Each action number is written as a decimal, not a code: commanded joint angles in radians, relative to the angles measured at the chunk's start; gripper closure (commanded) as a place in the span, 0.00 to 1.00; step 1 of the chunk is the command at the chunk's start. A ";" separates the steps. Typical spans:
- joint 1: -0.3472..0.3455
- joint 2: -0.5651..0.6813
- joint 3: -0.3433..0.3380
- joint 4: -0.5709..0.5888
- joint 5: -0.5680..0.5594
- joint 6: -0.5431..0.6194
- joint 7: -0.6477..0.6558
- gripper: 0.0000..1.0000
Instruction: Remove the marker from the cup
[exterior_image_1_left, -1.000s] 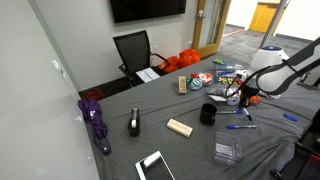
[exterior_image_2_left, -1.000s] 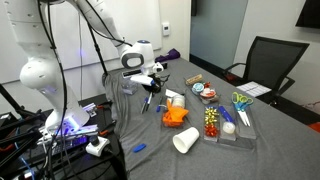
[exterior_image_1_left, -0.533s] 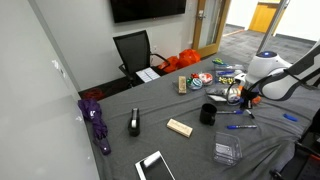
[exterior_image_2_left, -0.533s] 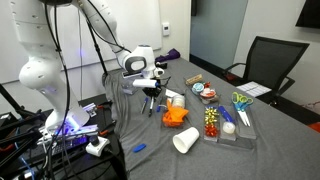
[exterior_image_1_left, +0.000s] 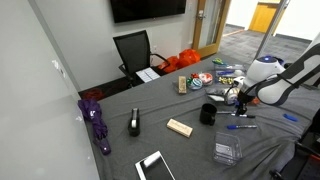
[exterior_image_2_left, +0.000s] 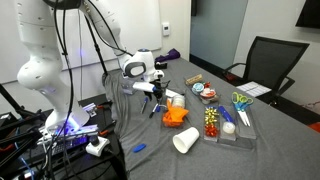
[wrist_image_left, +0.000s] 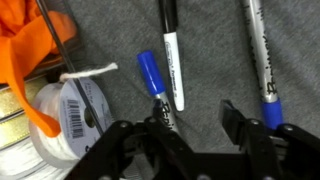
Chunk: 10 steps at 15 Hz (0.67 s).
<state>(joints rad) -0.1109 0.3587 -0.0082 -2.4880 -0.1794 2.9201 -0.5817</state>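
Blue-capped marker (wrist_image_left: 150, 75) lies on the tabletop (exterior_image_1_left: 190, 150) well apart from the cup (exterior_image_1_left: 208, 113); my claw (wrist_image_left: 205, 125), just lowered, stands apart, removal judged effectively done.

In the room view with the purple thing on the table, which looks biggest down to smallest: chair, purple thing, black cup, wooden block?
1. chair, though farthest away.
2. purple thing.
3. black cup and wooden block look about alike; I won't rank them.
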 joint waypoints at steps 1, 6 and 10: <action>-0.065 0.010 0.069 -0.010 0.052 0.035 0.034 0.06; -0.128 -0.044 0.150 -0.036 0.143 0.004 0.071 0.00; -0.155 -0.114 0.206 -0.059 0.236 -0.021 0.087 0.00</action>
<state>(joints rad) -0.2239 0.3271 0.1425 -2.4986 -0.0034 2.9265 -0.5020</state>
